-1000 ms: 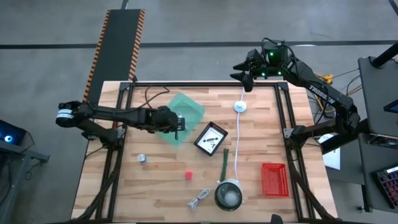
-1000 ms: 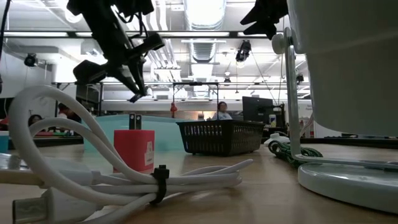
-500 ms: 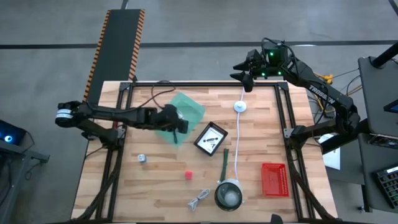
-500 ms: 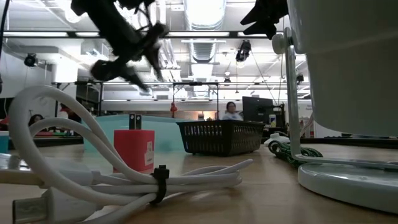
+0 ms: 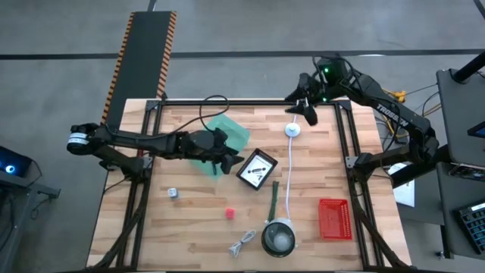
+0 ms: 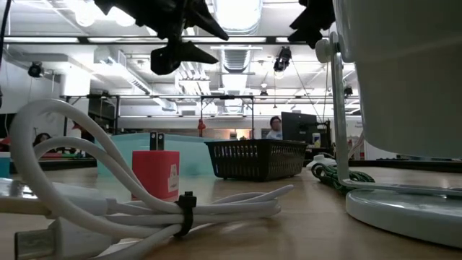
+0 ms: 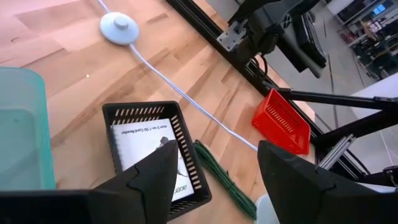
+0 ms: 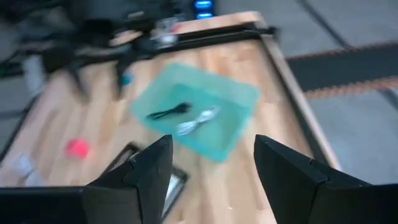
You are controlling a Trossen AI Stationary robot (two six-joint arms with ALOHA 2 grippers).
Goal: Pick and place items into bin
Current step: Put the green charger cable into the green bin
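The green see-through bin (image 5: 226, 136) sits far left of centre; a black item (image 8: 166, 112) and a coiled silver cable (image 8: 198, 121) lie in it. My left gripper (image 5: 232, 162) hangs open above the bin's right rim, nothing between its fingers (image 7: 214, 148). A white card (image 7: 149, 155) lies in a black basket (image 5: 258, 168). On the wood lie a dark green stick (image 5: 273, 197), a small red block (image 5: 229, 214), a metal piece (image 5: 173, 193) and a coiled cable (image 5: 242, 243). My right gripper (image 5: 308, 111) is moving, open and high, at the far edge.
A long white cord with a round puck (image 5: 292, 130) runs from the far edge toward a white lamp (image 5: 278, 236) near the front. A red basket (image 5: 333, 218) stands at the near right. A black frame (image 5: 345, 136) borders the table.
My left gripper has opened over the bin, risen, rolled and tipped from pointing down to a strong tilt, and shifted toward the table's right edge, toward the black basket. My right gripper has turned a little at the far edge.
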